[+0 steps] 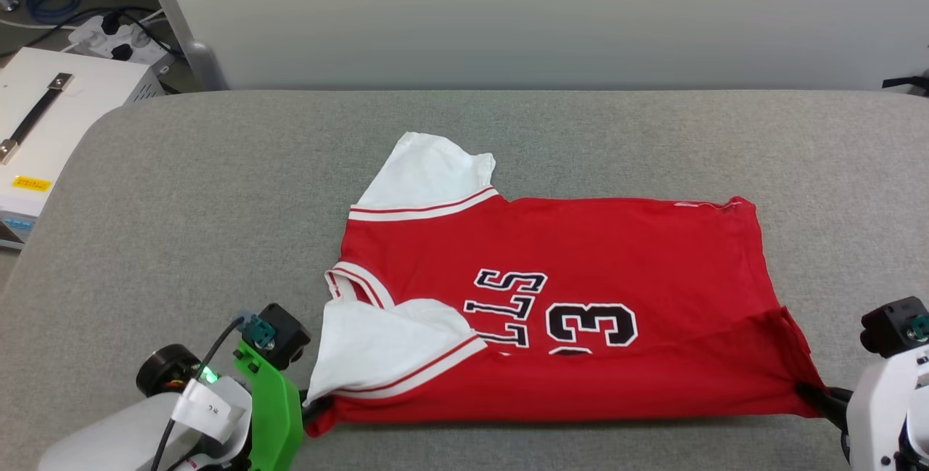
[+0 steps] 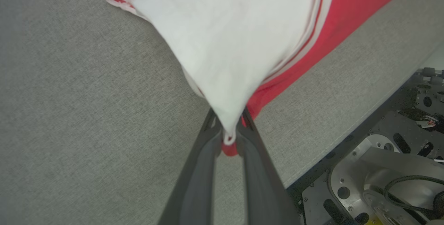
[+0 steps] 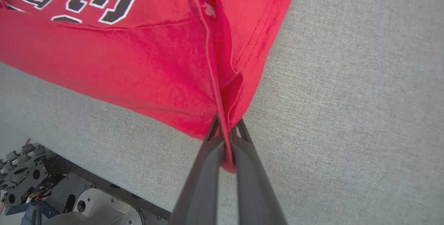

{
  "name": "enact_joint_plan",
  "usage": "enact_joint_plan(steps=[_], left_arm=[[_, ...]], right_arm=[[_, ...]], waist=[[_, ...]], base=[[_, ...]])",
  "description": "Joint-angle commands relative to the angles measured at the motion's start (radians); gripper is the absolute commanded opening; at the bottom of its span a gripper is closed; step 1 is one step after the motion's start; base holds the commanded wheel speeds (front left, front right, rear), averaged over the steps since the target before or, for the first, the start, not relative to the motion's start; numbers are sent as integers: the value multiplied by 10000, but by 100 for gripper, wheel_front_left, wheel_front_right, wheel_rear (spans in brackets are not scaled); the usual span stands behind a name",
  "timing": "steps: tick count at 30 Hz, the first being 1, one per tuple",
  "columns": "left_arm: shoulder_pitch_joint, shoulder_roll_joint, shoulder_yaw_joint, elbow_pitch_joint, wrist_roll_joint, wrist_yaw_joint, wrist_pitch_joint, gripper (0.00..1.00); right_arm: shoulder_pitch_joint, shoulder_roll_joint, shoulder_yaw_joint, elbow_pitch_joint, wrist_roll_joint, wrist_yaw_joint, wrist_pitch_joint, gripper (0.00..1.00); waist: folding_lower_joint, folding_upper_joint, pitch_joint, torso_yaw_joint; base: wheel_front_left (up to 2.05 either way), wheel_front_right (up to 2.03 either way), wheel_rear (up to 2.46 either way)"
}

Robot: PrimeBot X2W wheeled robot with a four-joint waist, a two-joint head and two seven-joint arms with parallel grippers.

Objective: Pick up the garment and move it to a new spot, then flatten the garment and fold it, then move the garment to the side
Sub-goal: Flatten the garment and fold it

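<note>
- Red jersey T-shirt with white sleeves (image 1: pixel 617 253) lies on grey fabric table (image 1: pixel 218 202).
- Left gripper (image 2: pixel 228 115) is clamped on its near sleeve corner.
- Right gripper (image 3: pixel 228 122) is clamped on its hem corner.

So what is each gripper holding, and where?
Both hold the garment: left gripper pinches the near white sleeve's tip, right gripper the near hem corner.

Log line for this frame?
left end effector: shut on garment, sleeve corner | right end effector: shut on garment, hem corner | garment: spread on grey surface
</note>
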Motion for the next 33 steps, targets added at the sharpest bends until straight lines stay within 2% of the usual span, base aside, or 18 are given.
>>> enact_joint_plan(steps=[1,7,17,18,19,20,21,27,33], left_arm=[[242,121,27,-110,-118,154,28,0],[424,33,33,-151,-80,476,17,0],[477,-770,52,1332,-178,165,-152,0],[500,-845,54,1483,-194,127,-228,21],[517,-894,59,1593,-203,103,-295,69],[530,-922,61,1699,-168,81,-402,100],[539,-929,71,1763,-119,74,-524,100],[497,-618,374,1643,9,98,-1350,100],[-57,185,959,692,301,431,-1986,100]], right_arm=[[287,-36,-243,-127,-21,-6,116,0],[643,400,-1027,-160,-220,-6,524,0],[289,1304,-1199,1076,-604,-6,579,0],[291,1380,-1198,1160,-620,-6,440,0],[288,1422,-1200,1201,-654,-6,278,11],[278,1455,-1192,1237,-724,-6,36,47],[277,1485,-1205,1262,-757,-6,-153,100],[400,1576,-1632,897,-1177,-6,-1644,100],[551,2077,-2567,65,-1932,-6,-2893,100]], waist=[[0,-1,43,-35],[0,-1,434,-154],[0,-1,969,-64],[0,-1,954,-39],[0,-1,923,-18],[0,-1,857,8],[0,-1,796,25],[0,-1,335,129],[0,-1,99,193]], base=[[0,0,0],[0,0,0],[0,0,0],[0,0,0],[0,0,0],[0,0,0],[0,0,0],[0,0,0],[0,0,0]])
